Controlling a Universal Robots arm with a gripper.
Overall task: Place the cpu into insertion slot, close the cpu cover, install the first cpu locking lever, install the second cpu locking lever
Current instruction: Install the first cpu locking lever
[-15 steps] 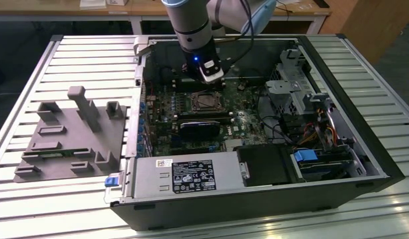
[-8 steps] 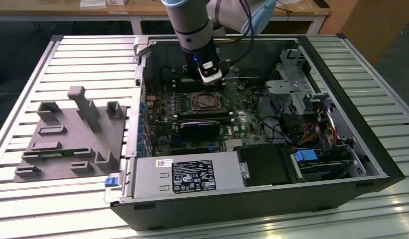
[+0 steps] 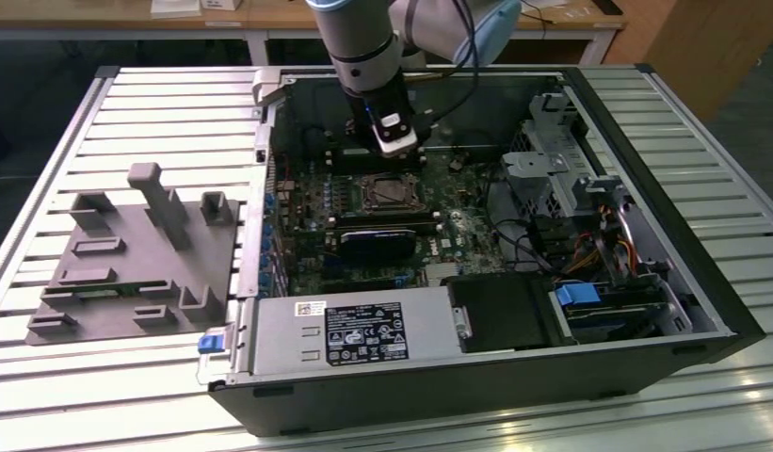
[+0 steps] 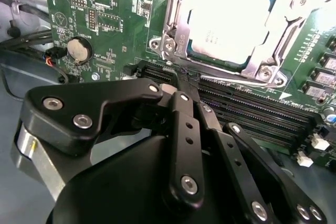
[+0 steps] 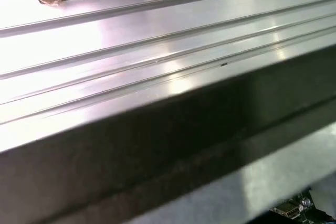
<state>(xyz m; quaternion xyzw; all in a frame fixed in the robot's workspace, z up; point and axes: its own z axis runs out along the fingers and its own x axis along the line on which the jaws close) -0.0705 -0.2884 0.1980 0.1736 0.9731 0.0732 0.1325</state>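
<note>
A slatted aluminium table (image 3: 687,104) carries the open computer case (image 3: 487,395), which lies on its side with the motherboard (image 4: 105,19) facing up. My gripper (image 4: 181,85) hangs inside it. In the second wrist view its black fingers look pressed together with nothing pinched between them. The tips sit over the long black memory slots (image 4: 252,114), just beside the near corner of the insertion slot (image 3: 389,191). The cpu (image 4: 231,22) lies in that slot, and the cpu cover (image 4: 291,1) lies flat around it, the chip's grey top showing through its window.

From that I judge the work stands at the locking levers, though I cannot tell whether either one is hooked down. To do this step well I would bear on the lever alone with the closed tips, low and slow. I would stay off the frame and the memory slots, since a slip there could scrape the board.

Further out, a power supply (image 3: 348,334) fills the case's near end. A grey fixture tray (image 3: 135,254) rests on the table toward the exterior view's left, and wooden furniture (image 3: 687,38) stands behind.
</note>
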